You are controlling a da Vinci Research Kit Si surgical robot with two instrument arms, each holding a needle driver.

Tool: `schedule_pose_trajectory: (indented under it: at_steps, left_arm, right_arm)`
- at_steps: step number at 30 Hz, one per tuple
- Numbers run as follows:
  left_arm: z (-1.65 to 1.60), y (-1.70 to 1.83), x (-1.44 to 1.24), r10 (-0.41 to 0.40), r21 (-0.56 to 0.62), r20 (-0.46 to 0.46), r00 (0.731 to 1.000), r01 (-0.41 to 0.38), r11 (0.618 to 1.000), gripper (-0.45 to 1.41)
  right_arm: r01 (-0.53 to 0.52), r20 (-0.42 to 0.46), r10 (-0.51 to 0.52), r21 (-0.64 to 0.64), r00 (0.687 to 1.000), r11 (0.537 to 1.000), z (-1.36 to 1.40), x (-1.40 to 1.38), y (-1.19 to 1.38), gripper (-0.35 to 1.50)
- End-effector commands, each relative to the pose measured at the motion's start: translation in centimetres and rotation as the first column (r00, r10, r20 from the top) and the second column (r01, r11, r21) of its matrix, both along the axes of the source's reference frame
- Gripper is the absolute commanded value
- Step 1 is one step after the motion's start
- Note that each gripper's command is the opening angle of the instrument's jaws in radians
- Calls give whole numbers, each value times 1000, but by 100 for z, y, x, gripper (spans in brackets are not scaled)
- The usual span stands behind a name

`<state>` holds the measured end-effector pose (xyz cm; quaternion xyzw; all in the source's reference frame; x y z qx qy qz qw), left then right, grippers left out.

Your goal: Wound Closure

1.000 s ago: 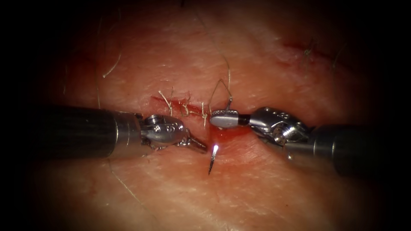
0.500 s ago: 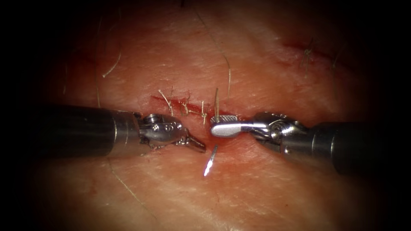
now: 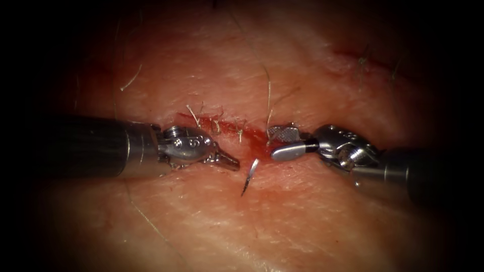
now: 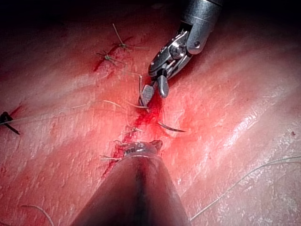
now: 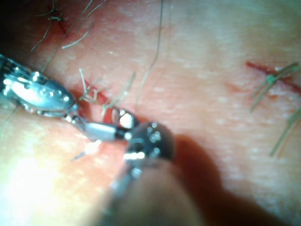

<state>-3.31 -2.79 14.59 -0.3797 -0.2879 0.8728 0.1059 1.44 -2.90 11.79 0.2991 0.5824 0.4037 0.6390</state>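
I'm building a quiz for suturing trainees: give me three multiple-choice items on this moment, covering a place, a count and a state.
1. Where is the needle's visible point?
A. Sticking out of the tissue between the two pincers
B. Clamped in the right pincer
C. Lying on the left tool's shaft

2. How many tools does the endoscope view show?
A. One
B. Two
C. Three

3. What is the state of the right pincer?
A. Shut on the needle
B. Shut on thread
C. Open, holding nothing

Answers:
1 A: the bright tip rises from the tissue, with the middle of the curve buried, between the left pincer and the right pincer, and neither touches it.
2 B: one shaft comes in from each side.
3 C: its jaws stand apart with nothing between them; the left pincer is shut and holds nothing.
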Motion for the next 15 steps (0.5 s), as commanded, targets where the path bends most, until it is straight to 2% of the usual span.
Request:
schedule_pose_trajectory:
  at_steps: [1,4,6,9,10,11,15]
  left_arm:
    - [6,-3,-6,7,-9,6,1000,-7,1000,-45]
    - [6,-2,-7,16,-49,15,1000,-15,999,-38]
    - [6,-2,-8,38,-91,32,999,-35,995,-25]
    - [6,-2,-14,93,-205,68,993,-78,976,5]
    - [6,-1,-17,128,-274,86,988,-100,957,22]
    - [5,-2,-19,148,-312,95,984,-111,943,31]
    - [-1,-10,-27,201,-408,129,971,-133,903,66]
  right_arm:
    - [5,13,-5,3,1000,1000,7,-8,2,131]
    - [31,37,-32,9,999,999,6,-24,5,131]
    - [45,42,-46,13,998,999,4,-32,6,131]
    - [58,43,-59,17,997,998,1,-42,8,129]
    - [60,43,-60,18,997,998,0,-44,9,129]
    - [60,42,-61,18,997,998,0,-45,9,129]
    - [61,42,-61,17,997,998,0,-45,8,129]
